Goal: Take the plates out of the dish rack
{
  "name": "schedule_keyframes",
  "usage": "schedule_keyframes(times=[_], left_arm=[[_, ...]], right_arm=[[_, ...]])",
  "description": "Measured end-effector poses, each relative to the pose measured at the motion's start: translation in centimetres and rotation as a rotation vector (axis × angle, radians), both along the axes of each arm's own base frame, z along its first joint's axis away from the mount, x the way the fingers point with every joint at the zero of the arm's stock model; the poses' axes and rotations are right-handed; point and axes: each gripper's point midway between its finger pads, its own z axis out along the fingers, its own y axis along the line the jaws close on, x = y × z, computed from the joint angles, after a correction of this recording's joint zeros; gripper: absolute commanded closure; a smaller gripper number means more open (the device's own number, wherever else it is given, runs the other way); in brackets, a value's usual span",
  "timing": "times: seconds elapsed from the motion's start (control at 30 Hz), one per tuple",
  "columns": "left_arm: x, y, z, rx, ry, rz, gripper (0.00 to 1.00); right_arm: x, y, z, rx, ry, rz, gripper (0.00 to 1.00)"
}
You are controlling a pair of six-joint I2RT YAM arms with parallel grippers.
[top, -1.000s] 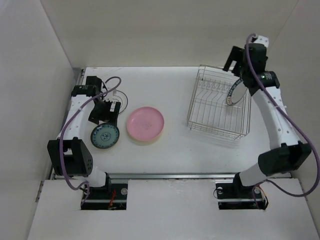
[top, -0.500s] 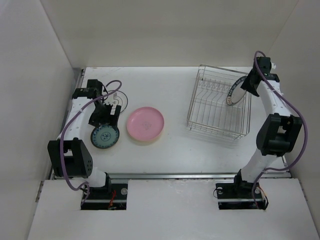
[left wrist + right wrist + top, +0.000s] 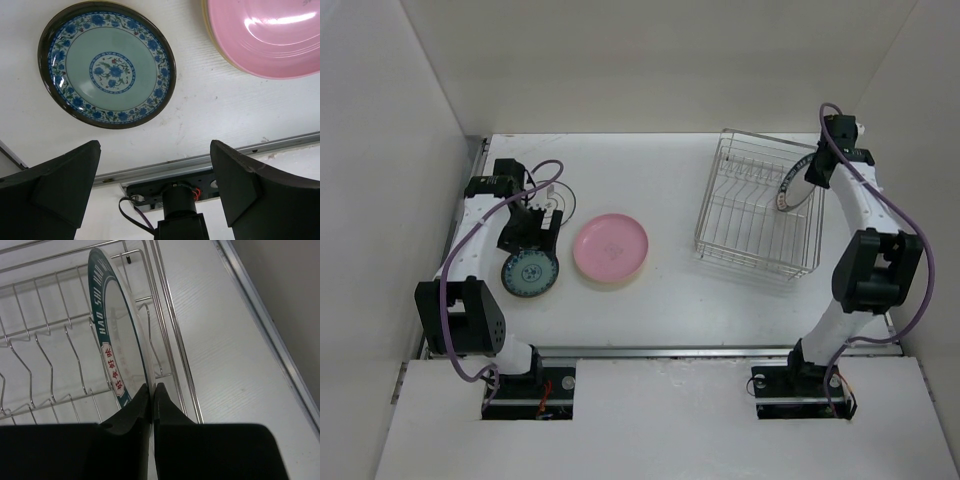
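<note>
The dish rack point(image 3: 752, 222) stands at the right of the table. A white plate with a dark patterned rim point(image 3: 796, 187) stands upright in it, at its right end. My right gripper point(image 3: 151, 387) is shut on this plate's rim point(image 3: 116, 335), one finger on each face. The dark teal patterned plate point(image 3: 107, 64) lies flat on the table at the left. My left gripper point(image 3: 155, 147) hangs open above it, holding nothing. The pink plate point(image 3: 610, 247) lies beside it, stacked on a cream-yellow plate point(image 3: 206, 20) of which only the edge shows.
The rack's wire dividers point(image 3: 45, 355) stand to the left of the held plate and its outer rail point(image 3: 170, 325) runs close on the right. The enclosure's right wall point(image 3: 920, 150) is near the right arm. A metal rail point(image 3: 200, 161) borders the table's near edge.
My right gripper has closed from wide open onto the white plate's rim, and the right arm has folded closer in. The left arm and the plates on the table have not moved.
</note>
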Motion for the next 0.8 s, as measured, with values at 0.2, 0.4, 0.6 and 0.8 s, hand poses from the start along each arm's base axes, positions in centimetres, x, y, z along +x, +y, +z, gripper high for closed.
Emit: schedule_keyframes(times=[0.2, 0.4, 0.6, 0.8], left_arm=[[-0.1, -0.6, 0.1, -0.035, 0.003, -0.019, 0.11], [-0.1, -2.1, 1.8, -0.117, -0.042, -0.083, 0.09], [0.1, -3.8, 4.8, -0.209, -0.133, -0.144, 0.08], [0.1, -4.8, 6.8, -0.259, -0.204, -0.176, 0.06]], right_arm=[[-2.9, -0.2, 6.3, -0.158, -0.074, -0.094, 1.0], [-5.5, 6.7, 20.5, -0.201, -0.442, -0.01, 1.0], [-5.7, 18.4, 22.7, -0.008, -0.599, 0.401, 1.0], [-5.1, 33.6, 11.0, 0.292, -0.38, 0.943, 1.0]])
